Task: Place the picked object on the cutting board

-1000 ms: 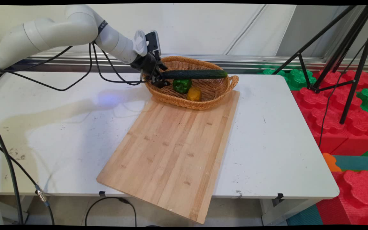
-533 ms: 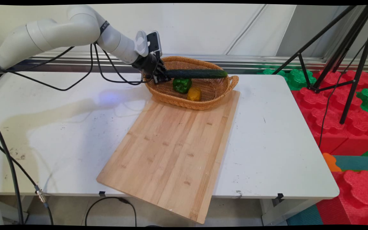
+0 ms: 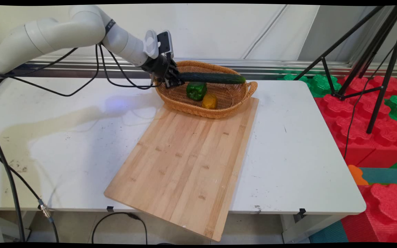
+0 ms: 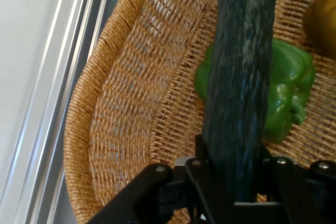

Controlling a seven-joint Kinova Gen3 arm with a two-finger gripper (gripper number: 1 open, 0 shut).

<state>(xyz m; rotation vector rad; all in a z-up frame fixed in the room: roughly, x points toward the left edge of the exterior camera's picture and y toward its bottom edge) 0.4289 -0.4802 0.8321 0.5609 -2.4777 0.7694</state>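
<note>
Gripper (image 3: 175,81) clenched on cucumber's (image 3: 212,78) left end, raised over the wicker basket (image 3: 219,106), green pepper (image 3: 196,91) and yellow pepper (image 3: 209,101) lying inside.

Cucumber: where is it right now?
In the main view the cucumber lies level above the wicker basket at the table's far side, its left end clamped in the claw, over the green pepper.
</note>
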